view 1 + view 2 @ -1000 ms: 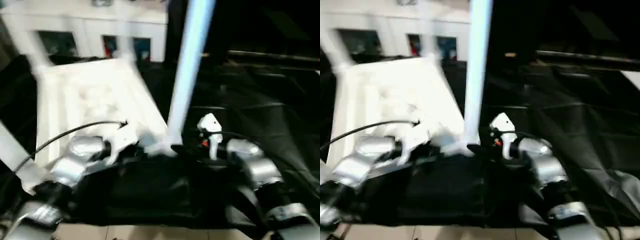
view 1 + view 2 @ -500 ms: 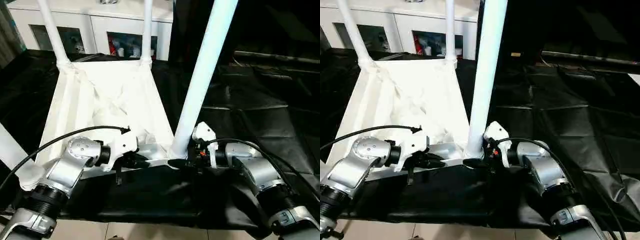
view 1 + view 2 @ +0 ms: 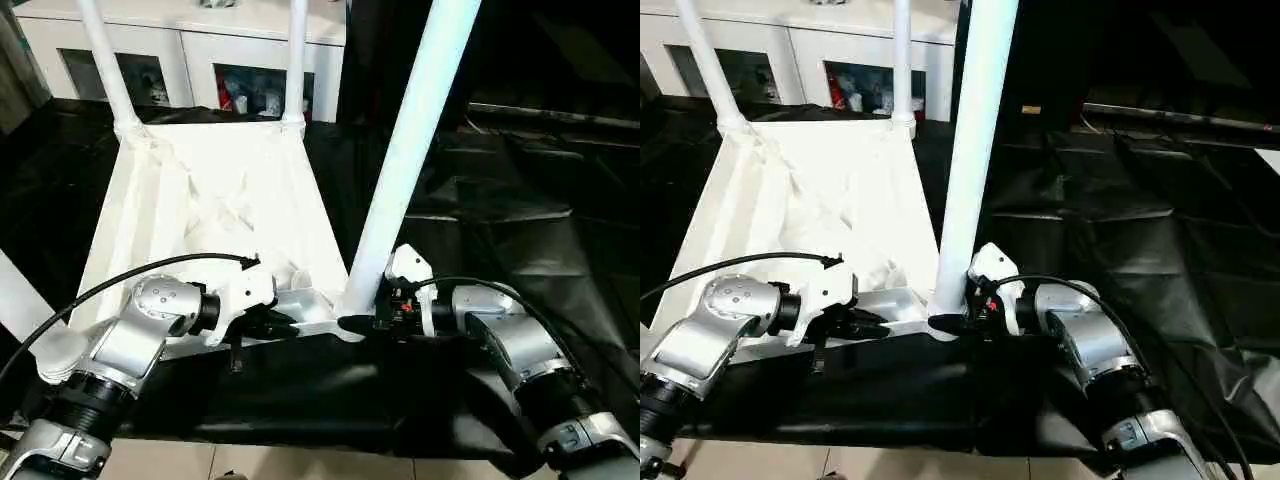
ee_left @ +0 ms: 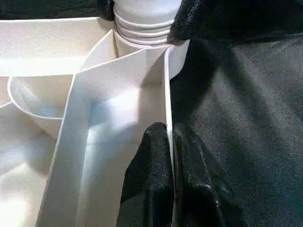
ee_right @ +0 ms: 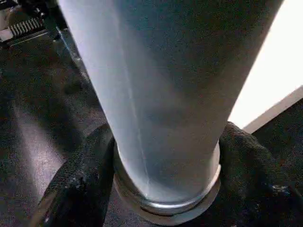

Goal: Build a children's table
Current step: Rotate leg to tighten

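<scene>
The children's table lies upside down, its ribbed white top (image 3: pixel 200 200) on the black cover and its legs pointing up. My left gripper (image 3: pixel 285 325) is shut on the thin near rim wall of the top; in the left wrist view the two black fingers (image 4: pixel 156 161) pinch that wall just short of the corner socket (image 4: pixel 142 33). My right gripper (image 3: pixel 360 323) is at the base of the near right leg (image 3: pixel 410 170). In the right wrist view its fingers (image 5: pixel 80 179) press the leg (image 5: pixel 161 94) from both sides, just above the socket.
Two far legs (image 3: pixel 105 65) (image 3: pixel 295 60) stand upright, and the near left leg (image 3: pixel 20 300) rises at the picture's left edge. A white glass-door cabinet (image 3: pixel 200 45) stands behind. Creased black cover (image 3: pixel 520 220) spreads to the right. A black cable (image 3: pixel 150 268) loops over my left wrist.
The view swung and then settled. My right gripper's fingers have closed in on the base of the near right leg. The left gripper's hold on the rim is the same.
</scene>
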Controlling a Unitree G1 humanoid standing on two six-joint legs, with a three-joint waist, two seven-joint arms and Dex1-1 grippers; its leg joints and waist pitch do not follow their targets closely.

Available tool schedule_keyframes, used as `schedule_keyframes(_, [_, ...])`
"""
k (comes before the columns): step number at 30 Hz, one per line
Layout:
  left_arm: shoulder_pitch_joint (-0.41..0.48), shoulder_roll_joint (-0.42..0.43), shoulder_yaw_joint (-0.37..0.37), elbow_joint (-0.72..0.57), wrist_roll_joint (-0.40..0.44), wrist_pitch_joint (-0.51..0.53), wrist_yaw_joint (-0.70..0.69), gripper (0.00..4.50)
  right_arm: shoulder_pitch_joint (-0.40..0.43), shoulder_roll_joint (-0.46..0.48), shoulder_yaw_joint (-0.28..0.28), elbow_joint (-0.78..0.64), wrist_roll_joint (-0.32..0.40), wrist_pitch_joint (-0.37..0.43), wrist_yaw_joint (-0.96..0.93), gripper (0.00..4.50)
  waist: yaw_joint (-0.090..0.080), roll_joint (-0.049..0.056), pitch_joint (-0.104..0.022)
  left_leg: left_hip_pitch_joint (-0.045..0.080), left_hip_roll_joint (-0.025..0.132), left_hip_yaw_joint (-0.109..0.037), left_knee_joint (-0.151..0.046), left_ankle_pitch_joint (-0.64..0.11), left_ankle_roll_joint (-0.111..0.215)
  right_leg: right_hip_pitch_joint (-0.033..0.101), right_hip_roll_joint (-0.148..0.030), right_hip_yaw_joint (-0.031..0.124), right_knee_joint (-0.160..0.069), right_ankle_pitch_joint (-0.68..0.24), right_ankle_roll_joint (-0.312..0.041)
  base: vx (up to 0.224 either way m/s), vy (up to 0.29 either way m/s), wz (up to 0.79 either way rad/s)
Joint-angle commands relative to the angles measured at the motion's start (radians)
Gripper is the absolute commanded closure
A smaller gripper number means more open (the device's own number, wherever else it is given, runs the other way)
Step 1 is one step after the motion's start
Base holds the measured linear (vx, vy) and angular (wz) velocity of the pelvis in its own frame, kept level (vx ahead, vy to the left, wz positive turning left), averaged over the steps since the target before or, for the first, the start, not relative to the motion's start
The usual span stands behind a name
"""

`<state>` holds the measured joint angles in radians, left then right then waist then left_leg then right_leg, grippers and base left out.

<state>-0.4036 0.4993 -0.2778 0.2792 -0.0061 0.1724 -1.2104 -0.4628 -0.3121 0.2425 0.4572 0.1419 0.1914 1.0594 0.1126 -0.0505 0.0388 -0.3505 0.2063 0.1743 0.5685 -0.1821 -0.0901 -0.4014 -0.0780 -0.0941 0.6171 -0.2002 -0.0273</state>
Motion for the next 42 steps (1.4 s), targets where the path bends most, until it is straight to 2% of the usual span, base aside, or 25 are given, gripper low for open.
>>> schedule_keyframes(1, [0.012,-0.033,-0.023,0.001,-0.023,0.003,0.01,4.5,0.003,0.021,-0.015,0.029,-0.025,0.005,-0.083,1.77,-0.001,-0.002,-0.054,0.001,0.028,-0.001,-0.054,-0.102,0.053,0.057,-0.068,0.06,-0.06,-0.09,-0.185,0.0,0.0,0.0])
schedule_keyframes(2, [-0.003,-0.061,-0.025,0.032,0.01,0.003,0.074,4.5,-0.006,0.06,-0.032,0.079,-0.056,0.012,-0.203,1.77,-0.008,-0.002,-0.049,-0.002,0.028,-0.003,-0.059,-0.141,0.03,0.056,-0.069,0.058,-0.069,-0.167,-0.169,0.0,0.0,0.0])
schedule_keyframes(3, [-0.011,-0.077,-0.025,0.05,0.024,0.004,0.107,4.5,-0.01,0.077,-0.039,0.098,-0.067,0.023,-0.254,1.78,-0.01,-0.004,-0.046,0.001,0.027,-0.003,-0.061,-0.162,0.019,0.056,-0.069,0.058,-0.077,-0.211,-0.157,0.0,0.0,0.0])
schedule_keyframes(4, [-0.017,-0.087,-0.025,0.06,0.032,0.005,0.127,4.5,-0.012,0.088,-0.044,0.109,-0.072,0.032,-0.282,1.78,-0.014,-0.005,-0.043,0.005,0.025,-0.005,-0.063,-0.203,0.001,0.054,-0.072,0.058,-0.086,-0.304,-0.133,0.0,0.0,0.0])
schedule_keyframes(5, [-0.048,-0.146,-0.015,0.108,0.046,0.039,0.212,4.5,-0.016,0.155,-0.085,0.146,-0.073,0.042,-0.439,1.78,-0.016,-0.007,-0.044,0.007,0.027,-0.007,-0.065,-0.223,-0.01,0.053,-0.074,0.058,-0.092,-0.363,-0.109,0.0,0.0,0.0])
schedule_keyframes(6, [-0.068,-0.179,-0.014,0.14,0.058,0.052,0.262,4.5,-0.021,0.193,-0.11,0.167,-0.072,0.045,-0.529,1.78,-0.02,-0.006,-0.039,0.011,0.025,-0.005,-0.067,-0.239,-0.013,0.046,-0.072,0.059,-0.099,-0.401,-0.098,0.0,0.0,0.0])
schedule_keyframes(7, [-0.068,-0.179,-0.014,0.14,0.058,0.052,0.262,4.5,-0.021,0.193,-0.11,0.167,-0.072,0.045,-0.529,1.78,-0.022,-0.004,-0.037,0.015,0.025,-0.008,-0.067,-0.264,-0.019,0.041,-0.075,0.058,-0.102,-0.446,-0.091,0.0,0.0,0.0])
schedule_keyframes(8, [-0.088,-0.208,-0.019,0.173,0.076,0.053,0.307,4.5,-0.025,0.226,-0.126,0.186,-0.072,0.044,-0.602,1.78,-0.028,-0.007,-0.031,0.018,0.019,-0.014,-0.069,-0.319,-0.027,0.041,-0.08,0.051,-0.121,-0.587,-0.044,0.0,0.0,0.0])
schedule_keyframes(9, [-0.113,-0.241,-0.025,0.216,0.098,0.054,0.361,4.5,-0.031,0.257,-0.132,0.209,-0.079,0.031,-0.667,1.78,-0.026,-0.007,-0.034,0.024,0.02,-0.016,-0.067,-0.328,-0.027,0.042,-0.083,0.048,-0.127,-0.613,-0.029,0.0,0.0,0.0])
schedule_keyframes(10, [-0.128,-0.261,-0.03,0.243,0.111,0.054,0.394,4.5,-0.034,0.274,-0.133,0.224,-0.084,0.019,-0.702,1.78,-0.027,-0.006,-0.037,0.029,0.02,-0.017,-0.066,-0.331,-0.028,0.036,-0.083,0.049,-0.131,-0.62,-0.016,0.0,0.0,0.0])
schedule_keyframes(11, [-0.146,-0.29,-0.037,0.274,0.124,0.053,0.431,4.5,-0.04,0.286,-0.111,0.244,-0.108,-0.004,-0.725,1.78,-0.023,-0.005,-0.041,0.029,0.021,-0.016,-0.067,-0.313,-0.022,0.037,-0.083,0.053,-0.128,-0.571,-0.023,0.0,0.0,0.0])
schedule_keyframes(13, [-0.146,-0.29,-0.037,0.274,0.124,0.053,0.431,4.5,-0.04,0.286,-0.111,0.244,-0.108,-0.004,-0.725,1.78,-0.02,-0.005,-0.042,0.028,0.023,-0.014,-0.068,-0.305,-0.015,0.036,-0.078,0.054,-0.121,-0.515,-0.036,0.0,0.0,0.0])
schedule_keyframes(14, [-0.164,-0.327,-0.054,0.303,0.144,0.041,0.454,4.5,-0.056,0.298,-0.094,0.282,-0.133,-0.046,-0.731,1.78,-0.024,-0.002,-0.041,0.021,0.024,-0.014,-0.072,-0.313,-0.005,0.037,-0.077,0.055,-0.117,-0.487,-0.049,0.0,0.0,0.0])
schedule_keyframes(16, [-0.167,-0.334,-0.063,0.308,0.155,0.026,0.444,4.5,-0.066,0.304,-0.116,0.288,-0.122,-0.064,-0.726,1.78,-0.021,-0.002,-0.043,0.025,0.02,-0.012,-0.068,-0.321,0.0,0.035,-0.077,0.056,-0.119,-0.495,-0.048,0.0,0.0,0.0])
schedule_keyframes(17, [-0.167,-0.333,-0.062,0.309,0.157,0.02,0.439,4.5,-0.067,0.306,-0.128,0.282,-0.112,-0.067,-0.72,1.43,-0.019,-0.003,-0.044,0.02,0.021,-0.012,-0.069,-0.303,0.007,0.039,-0.079,0.057,-0.116,-0.476,-0.051,0.0,0.0,0.0])
schedule_keyframes(19, [-0.162,-0.318,-0.056,0.304,0.155,0.016,0.426,4.5,-0.063,0.304,-0.151,0.254,-0.078,-0.061,-0.678,1.08,-0.018,-0.002,-0.045,0.015,0.023,-0.013,-0.071,-0.288,0.014,0.042,-0.078,0.058,-0.111,-0.444,-0.057,0.0,0.0,0.0])
schedule_keyframes(22, [-0.146,-0.276,-0.033,0.286,0.129,-0.03,0.376,4.5,-0.067,0.265,-0.148,0.22,-0.059,-0.062,-0.619,0.97,-0.015,-0.002,-0.048,0.008,0.024,-0.013,-0.072,-0.259,0.019,0.049,-0.079,0.057,-0.105,-0.397,-0.068,0.0,0.0,0.0])
schedule_keyframes(23, [-0.136,-0.262,-0.023,0.273,0.114,-0.033,0.355,4.5,-0.068,0.245,-0.143,0.206,-0.052,-0.053,-0.584,0.68,-0.016,-0.002,-0.05,0.005,0.025,-0.013,-0.072,-0.243,0.023,0.052,-0.077,0.058,-0.1,-0.368,-0.074,0.0,0.0,0.0])
schedule_keyframes(27, [-0.12,-0.233,-0.011,0.252,0.094,-0.063,0.312,4.5,-0.072,0.205,-0.126,0.189,-0.053,-0.048,-0.515,0.58,-0.014,-0.004,-0.051,-0.002,0.023,-0.007,-0.067,-0.186,0.036,0.057,-0.076,0.06,-0.09,-0.284,-0.104,0.0,0.0,0.0])
schedule_keyframes(28, [-0.093,-0.18,0.0,0.217,0.071,-0.101,0.239,4.5,-0.062,0.13,-0.096,0.129,-0.05,-0.031,-0.373,0.58,-0.011,-0.002,-0.051,0.001,0.024,-0.008,-0.067,-0.182,0.038,0.059,-0.075,0.058,-0.091,-0.282,-0.105,0.0,0.0,0.0])
schedule_keyframes(30, [-0.08,-0.158,0.006,0.197,0.053,-0.11,0.199,4.5,-0.054,0.094,-0.079,0.097,-0.051,-0.025,-0.304,0.58,-0.01,-0.001,-0.052,-0.002,0.028,-0.008,-0.066,-0.18,0.046,0.061,-0.076,0.059,-0.088,-0.265,-0.103,0.0,0.0,0.0])
schedule_keyframes(31, [-0.063,-0.135,0.015,0.167,0.024,-0.114,0.149,4.5,-0.041,0.052,-0.058,0.062,-0.052,-0.024,-0.229,0.58,-0.011,-0.001,-0.05,0.0,0.028,-0.006,-0.066,-0.177,0.049,0.057,-0.074,0.06,-0.087,-0.251,-0.109,0.0,0.0,0.0])
schedule_keyframes(34, [-0.027,-0.089,0.026,0.09,-0.033,-0.091,0.05,4.5,-0.023,-0.023,-0.019,0.003,-0.041,0.0,-0.094,0.58,-0.009,0.002,-0.054,0.002,0.032,-0.006,-0.063,-0.152,0.059,0.061,-0.072,0.059,-0.075,-0.181,-0.138,0.0,0.0,0.0])
schedule_keyframes(39, [0.005,-0.06,0.029,0.022,-0.068,-0.048,0.004,4.5,-0.016,-0.047,0.0,-0.016,-0.033,0.004,-0.044,0.58,-0.009,-0.001,-0.061,-0.006,0.027,0.0,-0.05,-0.055,0.09,0.062,-0.065,0.059,-0.051,0.013,-0.208,0.0,0.0,0.0])
schedule_keyframes(42, [0.021,-0.051,0.03,0.006,-0.075,-0.037,-0.001,4.5,-0.015,-0.046,0.008,-0.025,-0.024,0.018,-0.021,0.58,-0.01,0.0,-0.057,-0.004,0.027,0.001,-0.052,-0.089,0.089,0.06,-0.066,0.059,-0.057,-0.029,-0.206,0.0,0.0,0.0])
